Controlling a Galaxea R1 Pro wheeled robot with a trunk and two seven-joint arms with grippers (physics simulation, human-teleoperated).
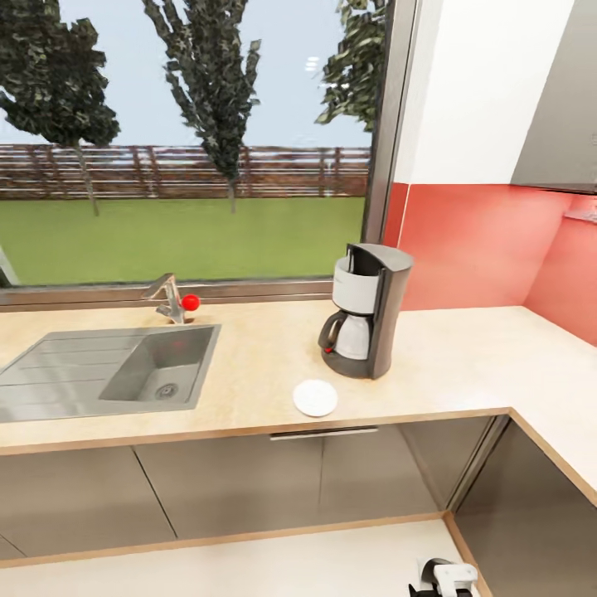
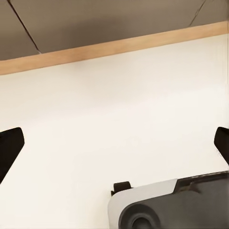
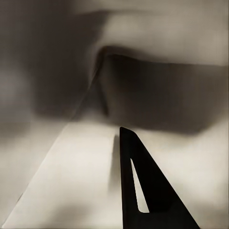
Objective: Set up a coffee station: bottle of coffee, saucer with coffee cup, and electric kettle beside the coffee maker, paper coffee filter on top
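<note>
The pale floor (image 1: 249,568) lies nearest, below grey cabinet fronts (image 1: 249,481). On the kitchen surface (image 1: 464,365), the steel sink (image 1: 108,369) sits left, the coffee maker (image 1: 369,311) right, the saucer (image 1: 315,398) just before it. Left fingers (image 2: 9,150) spread; right fingers (image 3: 148,191) appear closed.

A home kitchen, by a window onto a garden.

A long pale speckled kitchen countertop (image 1: 249,373) runs over grey cabinet fronts (image 1: 249,489) and turns a corner at the right; a steel sink (image 1: 99,373) with a drainer is set into it, a tap (image 1: 170,298) with a red knob behind; a coffee maker (image 1: 366,311) stands on the worktop with a white saucer (image 1: 315,398) just in front; the wall is red below, a wall cupboard (image 1: 560,99) above; the big window (image 1: 182,141) shows lawn, trees and a wooden fence.
</note>
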